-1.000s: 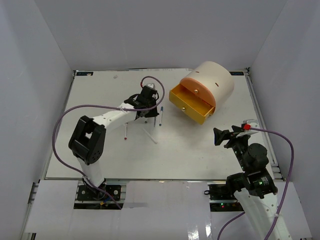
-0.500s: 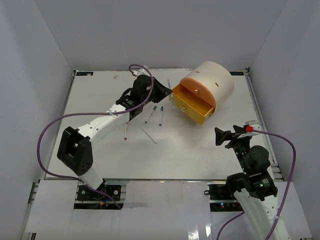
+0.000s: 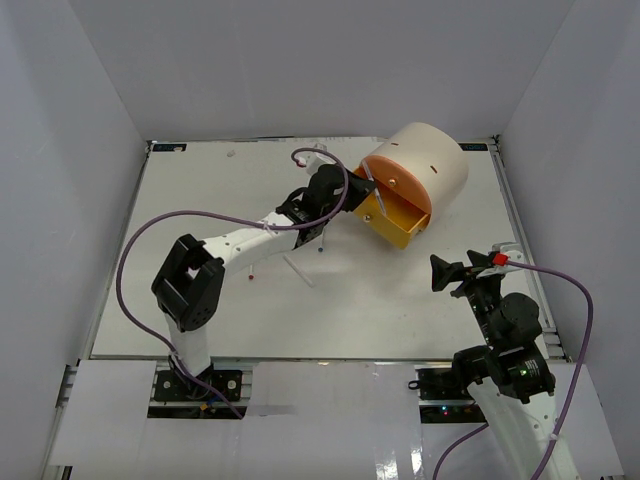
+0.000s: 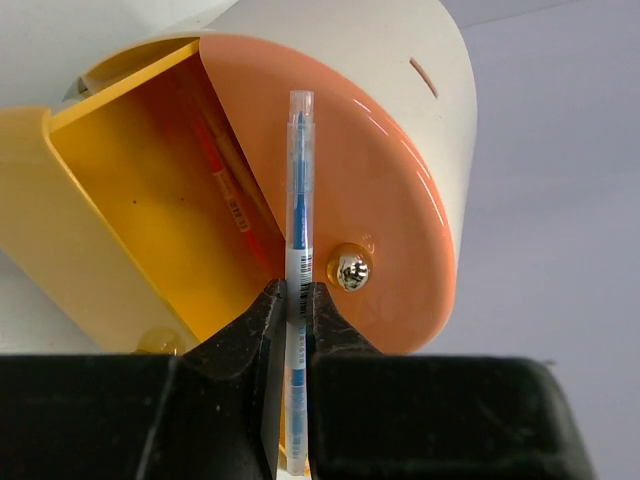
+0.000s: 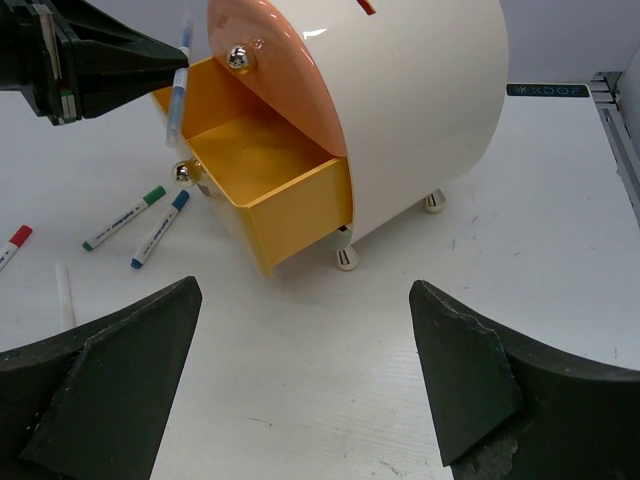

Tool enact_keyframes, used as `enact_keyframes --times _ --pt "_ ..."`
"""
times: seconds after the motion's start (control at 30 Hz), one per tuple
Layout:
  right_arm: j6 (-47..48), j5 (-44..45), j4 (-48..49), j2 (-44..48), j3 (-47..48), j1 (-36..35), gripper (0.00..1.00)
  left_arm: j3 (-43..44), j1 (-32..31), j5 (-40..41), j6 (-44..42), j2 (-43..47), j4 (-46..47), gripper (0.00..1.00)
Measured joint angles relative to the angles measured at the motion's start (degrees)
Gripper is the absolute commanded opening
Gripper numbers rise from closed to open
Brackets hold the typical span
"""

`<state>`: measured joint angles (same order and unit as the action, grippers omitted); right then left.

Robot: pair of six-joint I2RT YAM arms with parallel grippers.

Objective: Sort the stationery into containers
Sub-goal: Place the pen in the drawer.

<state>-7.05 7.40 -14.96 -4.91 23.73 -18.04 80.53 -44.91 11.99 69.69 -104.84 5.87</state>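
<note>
My left gripper (image 4: 297,290) is shut on a white pen with blue print (image 4: 298,190) and holds it upright over the open yellow drawer (image 4: 120,220). It sits at the drawer's left end in the top view (image 3: 360,190). An orange-red pen lies inside that drawer. The orange-pink front (image 4: 400,190) with its brass knob (image 4: 349,270) is just behind the pen. The cream organiser (image 3: 435,160) stands at the back right. My right gripper (image 5: 300,380) is open and empty above bare table in front of the organiser, at the right in the top view (image 3: 452,272).
A green marker (image 5: 125,217), a blue marker (image 5: 160,228), a red-tipped pen (image 5: 12,245) and a white bar (image 5: 65,290) lie on the table left of the drawer. The organiser stands on small feet (image 5: 346,260). White walls (image 3: 70,150) enclose the table.
My left arm lifted from the loose pens and swung right to the open yellow drawer with the pen in its grip. The right arm has hardly moved.
</note>
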Motion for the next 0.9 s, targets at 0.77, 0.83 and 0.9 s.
enact_keyframes --times 0.77,0.83,0.9 --pt "0.0 -0.1 0.3 -5.6 1.4 0.0 0.90 2.7 -3.6 7.7 -4.3 -4.8 4.2 0.72" --pt "0.1 -0.1 0.1 -10.9 4.2 0.0 0.90 2.7 -3.6 7.5 -7.1 -3.9 3.1 0.76" --pt "0.2 0.0 -0.1 -16.7 8.6 0.0 0.90 2.8 -3.6 7.2 -11.1 -2.2 1.6 0.79"
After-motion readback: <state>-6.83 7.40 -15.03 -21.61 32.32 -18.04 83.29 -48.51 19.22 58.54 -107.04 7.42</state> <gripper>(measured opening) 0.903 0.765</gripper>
